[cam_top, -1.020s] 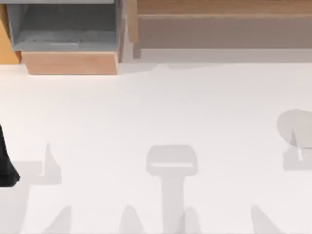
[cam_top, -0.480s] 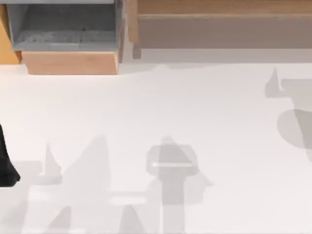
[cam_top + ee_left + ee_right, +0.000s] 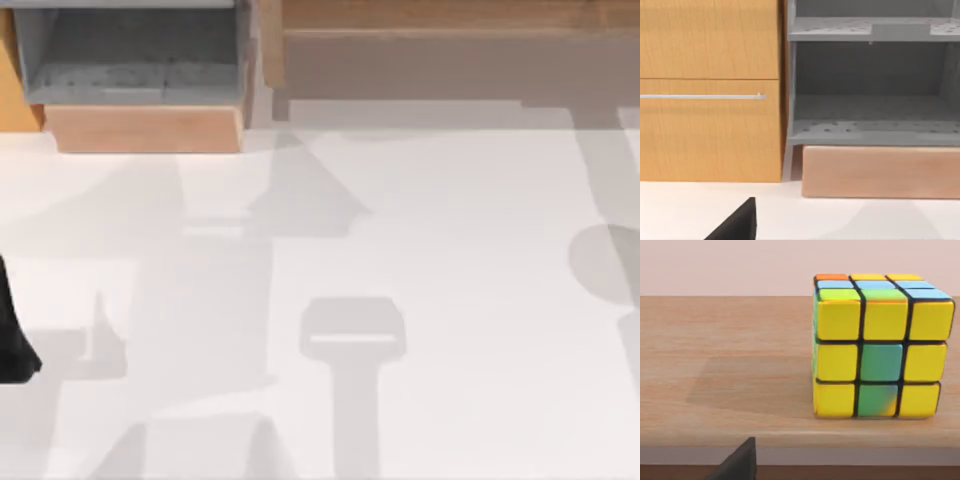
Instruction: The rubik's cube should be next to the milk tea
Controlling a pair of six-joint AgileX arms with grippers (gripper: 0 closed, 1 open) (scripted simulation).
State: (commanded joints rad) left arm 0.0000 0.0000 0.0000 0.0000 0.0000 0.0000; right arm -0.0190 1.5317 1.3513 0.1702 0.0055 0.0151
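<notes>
The rubik's cube [image 3: 882, 347] stands on a light wooden shelf [image 3: 725, 380] in the right wrist view, with mostly yellow and green squares facing the camera. A dark piece of my right gripper [image 3: 737, 462] shows low in that view, short of the cube and apart from it. In the left wrist view a dark piece of my left gripper [image 3: 737, 222] hangs above the white table, facing the cabinets. A black part of my left arm [image 3: 12, 335] sits at the table's left edge. The milk tea is out of view.
At the back left stand a grey open cabinet [image 3: 130, 60] and a pale wooden block [image 3: 145, 128]. A long wooden shelf [image 3: 450, 15] runs along the back right. An orange-wood drawer front with a metal handle [image 3: 705, 96] is beside the grey cabinet. Arm shadows lie on the white table [image 3: 450, 260].
The arm shadows have shifted across the table toward the back: a broad one now reaches the back left, and another climbs to the wooden shelf at the back right.
</notes>
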